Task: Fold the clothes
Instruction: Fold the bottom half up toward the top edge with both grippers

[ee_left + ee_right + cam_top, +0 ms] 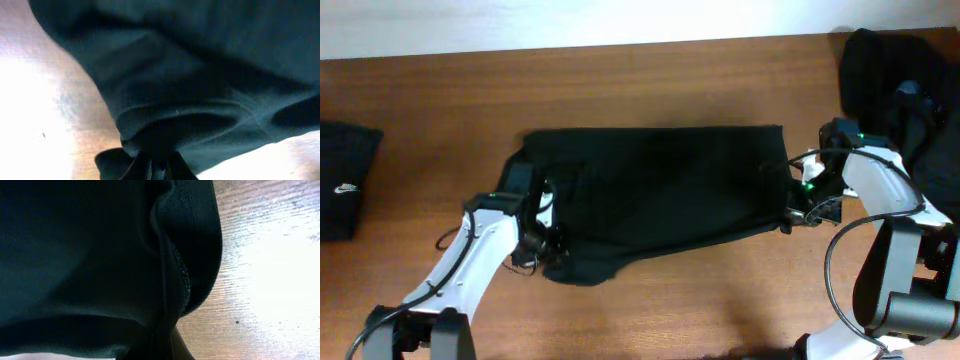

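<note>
Watching left gripper pinching shirt edge bunched at its tips, right gripper clamping hem opposite; both stretching cloth flat (readying fold, I'd guess).

Garment = matt black knit cloth w/ stitched hem; table = glossy wood-grain, poss. laminate.

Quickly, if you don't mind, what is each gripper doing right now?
Left gripper: closed, pinching the black T-shirt at its sleeve end.
Right gripper: closed, pinching the same shirt's opposite edge.
</note>
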You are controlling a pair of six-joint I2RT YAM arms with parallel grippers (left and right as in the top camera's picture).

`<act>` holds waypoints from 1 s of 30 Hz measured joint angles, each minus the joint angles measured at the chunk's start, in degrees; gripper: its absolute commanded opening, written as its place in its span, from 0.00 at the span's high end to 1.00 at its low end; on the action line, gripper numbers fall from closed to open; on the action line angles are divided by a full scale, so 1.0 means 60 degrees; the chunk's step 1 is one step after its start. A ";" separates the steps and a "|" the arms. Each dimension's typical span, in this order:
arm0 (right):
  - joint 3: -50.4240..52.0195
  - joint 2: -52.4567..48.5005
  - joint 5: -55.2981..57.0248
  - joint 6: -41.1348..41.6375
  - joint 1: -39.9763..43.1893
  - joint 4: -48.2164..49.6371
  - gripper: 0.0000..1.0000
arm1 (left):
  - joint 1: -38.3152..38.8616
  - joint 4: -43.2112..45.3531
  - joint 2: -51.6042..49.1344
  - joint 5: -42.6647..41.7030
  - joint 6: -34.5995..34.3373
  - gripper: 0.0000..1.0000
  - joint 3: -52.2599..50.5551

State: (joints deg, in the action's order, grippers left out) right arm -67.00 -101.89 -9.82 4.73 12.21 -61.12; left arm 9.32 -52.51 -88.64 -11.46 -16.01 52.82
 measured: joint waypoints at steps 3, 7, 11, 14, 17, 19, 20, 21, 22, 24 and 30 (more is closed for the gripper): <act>-0.0015 0.0000 -0.0036 0.0004 0.0000 0.0004 0.96 | 0.0000 0.0004 0.0000 0.0000 0.0000 0.91 0.0302; -0.0015 0.0000 -0.0044 0.0007 0.0000 0.0120 0.96 | 0.0000 0.0000 0.0000 0.0000 0.0000 0.91 0.0492; -0.0015 0.0000 -0.0076 0.0138 0.0000 0.0233 0.96 | 0.0000 0.0106 0.0000 0.0000 0.0000 0.91 0.0605; -0.0015 0.0004 -0.0142 0.0197 0.0000 0.0302 0.96 | 0.0000 0.0193 0.0000 0.0025 -0.0004 0.91 0.0641; -0.0015 0.0000 -0.0164 0.0222 0.0000 0.0408 0.96 | -0.0007 0.0226 0.0000 0.0138 -0.0015 0.91 0.0648; -0.0022 0.0004 -0.0215 0.0219 0.0000 0.0474 0.96 | -0.0051 0.0262 0.0000 0.0182 -0.0015 0.91 0.0648; -0.0044 0.0000 -0.0244 0.0219 0.0000 0.0477 0.96 | -0.0102 0.0291 0.0000 0.0193 -0.0015 0.91 0.0648; -0.0080 0.0000 -0.0280 0.0226 0.0000 0.0474 0.96 | -0.0157 0.0313 0.0000 0.0215 -0.0015 0.91 0.0648; -0.0135 0.0000 -0.0313 0.0222 0.0000 0.0477 0.96 | -0.0226 0.0339 0.0000 0.0215 -0.0018 0.91 0.0648; -0.0262 0.0000 -0.0364 0.0222 0.0000 0.0477 0.96 | -0.0375 0.0419 0.0000 0.0240 -0.0018 0.91 0.0648; -0.0484 0.0000 -0.0463 0.0565 0.0000 0.0692 0.96 | -0.0586 0.0831 0.0000 0.0244 -0.0135 0.91 0.0652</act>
State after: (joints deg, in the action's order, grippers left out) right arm -69.91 -101.89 -12.60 8.12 12.21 -56.97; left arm 5.80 -47.53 -88.64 -10.00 -16.82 56.73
